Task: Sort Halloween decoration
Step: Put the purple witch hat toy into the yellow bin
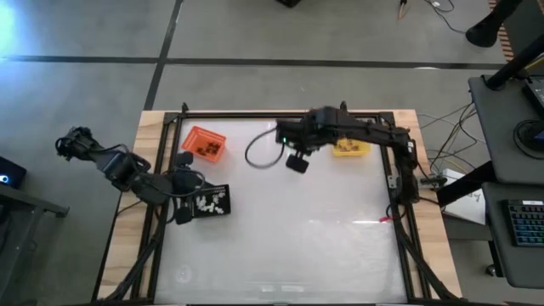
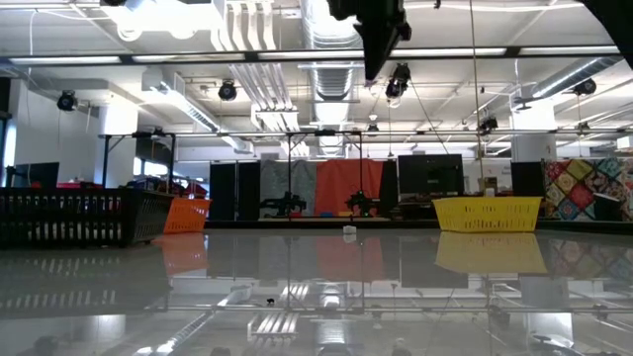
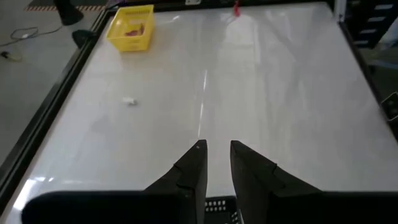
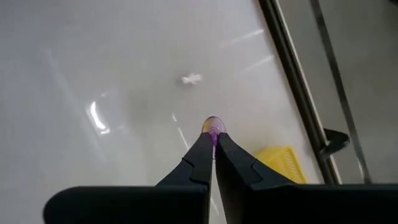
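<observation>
Right wrist view: right pincer [image 4: 214, 138] half hides purple trinket [image 4: 212, 126].

**A:** so what's the room like around the rig?

**B:** looks like an open workshop. grey concrete floor [image 1: 255, 34] with dark seams crossing it. white glossy table [image 1: 289, 246] on a wooden base, black frame round it.

**A:** anything off to the sides?

**B:** on the right a grey desk [image 1: 501, 119] with a keyboard [image 1: 525, 223] and loose cables.

**A:** and across the room?

**B:** exposed white ducts [image 2: 262, 49] and ceiling lamps [image 2: 227, 91] overhead, an orange panel [image 2: 346, 188] and a patchwork quilt [image 2: 593, 188] at the far side.
</observation>
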